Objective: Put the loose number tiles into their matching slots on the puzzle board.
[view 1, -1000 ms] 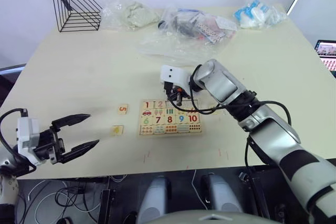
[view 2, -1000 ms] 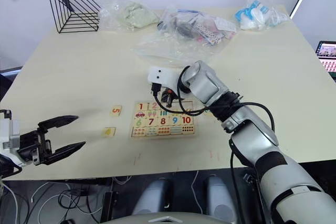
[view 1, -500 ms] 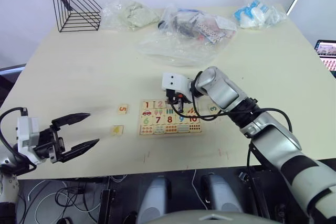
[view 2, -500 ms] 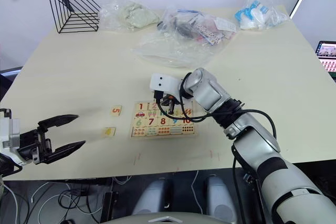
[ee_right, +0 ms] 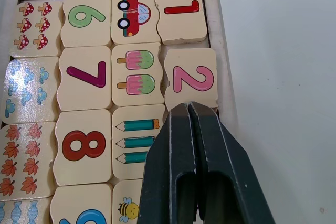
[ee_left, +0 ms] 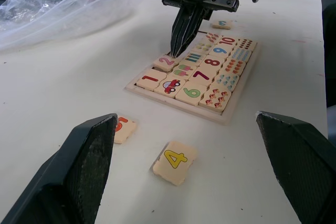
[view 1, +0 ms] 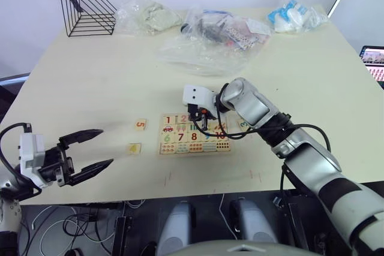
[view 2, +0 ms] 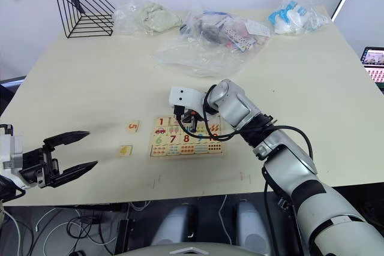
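Observation:
The puzzle board [view 1: 194, 135] lies at the table's middle front. Number tiles 1 [ee_right: 181, 8] and 2 [ee_right: 193, 78] sit in its top strip, the 2 slightly askew. My right gripper [ee_right: 188, 109] is shut with nothing in it, its tips resting at the edge of tile 2 and covering the slots beyond. Loose tile 5 [view 1: 140, 124] and tile 4 [view 1: 134, 148] lie left of the board. Tile 3 [view 1: 243, 123] lies right of it, beside my right arm. My left gripper [view 1: 107, 147] hangs open over the table's front left, well short of tiles 4 and 5.
A black wire rack [view 1: 89, 7] stands at the far left corner. Several plastic bags [view 1: 210, 34] with contents lie across the back of the table. A laptop screen [view 1: 375, 61] shows past the right edge.
My right gripper has come down from the board's far rim onto the top strip beside tile 2. The left gripper has stayed where it was, still open.

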